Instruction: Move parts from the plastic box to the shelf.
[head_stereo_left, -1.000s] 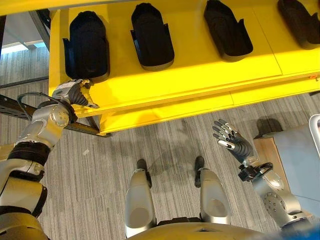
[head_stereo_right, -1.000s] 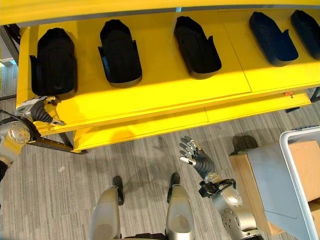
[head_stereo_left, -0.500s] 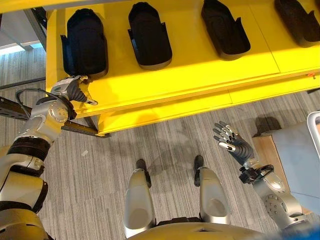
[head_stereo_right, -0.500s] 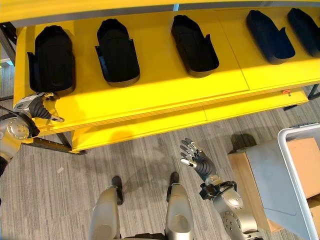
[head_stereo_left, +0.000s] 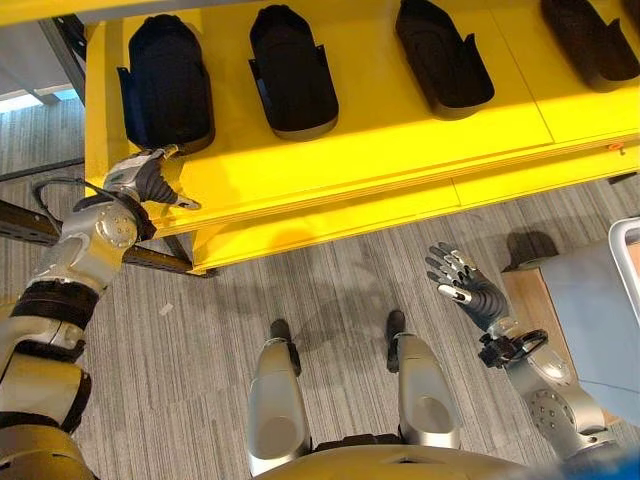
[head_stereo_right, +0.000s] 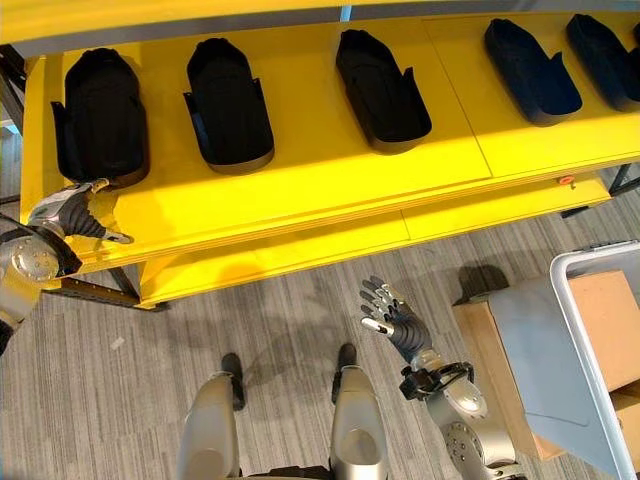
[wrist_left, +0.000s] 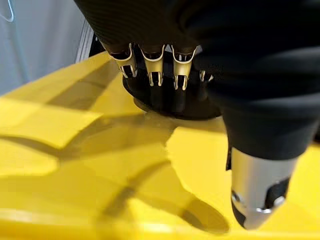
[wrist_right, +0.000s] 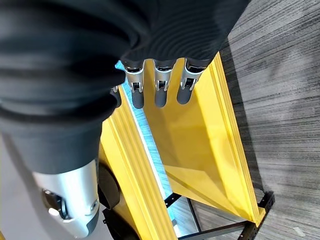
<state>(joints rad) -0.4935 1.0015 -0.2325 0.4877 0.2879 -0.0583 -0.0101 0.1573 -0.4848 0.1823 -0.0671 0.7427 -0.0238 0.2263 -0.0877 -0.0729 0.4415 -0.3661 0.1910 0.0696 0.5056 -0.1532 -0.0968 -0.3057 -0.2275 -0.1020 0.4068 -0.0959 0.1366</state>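
Yellow shelf (head_stereo_right: 330, 190) boards carried a row of black parts, set well apart from one another. The left hand (head_stereo_left: 150, 180) hovered at the shelf's front corner, its fingers (wrist_left: 152, 62) straight and holding nothing. Just beyond those fingertips lay the leftmost black part (head_stereo_right: 98, 115), close to them; the wrist view could not settle whether they touched it. Next along the shelf, farther from the left fingers, sat a second black part (head_stereo_right: 228, 100), then a third black part (head_stereo_right: 382, 88), with two more black parts (head_stereo_right: 530, 72) at the far end.

Over the grey striped floor (head_stereo_left: 220, 330), below the shelf's front edge, the right hand (head_stereo_right: 395, 320) was raised with its fingers (wrist_right: 160, 85) spread, straight and empty. To the outer side of that hand stood the plastic box (head_stereo_right: 585, 350), its pale rim showing, resting on a wooden stand (head_stereo_left: 530, 300). What the box held could not be made out.
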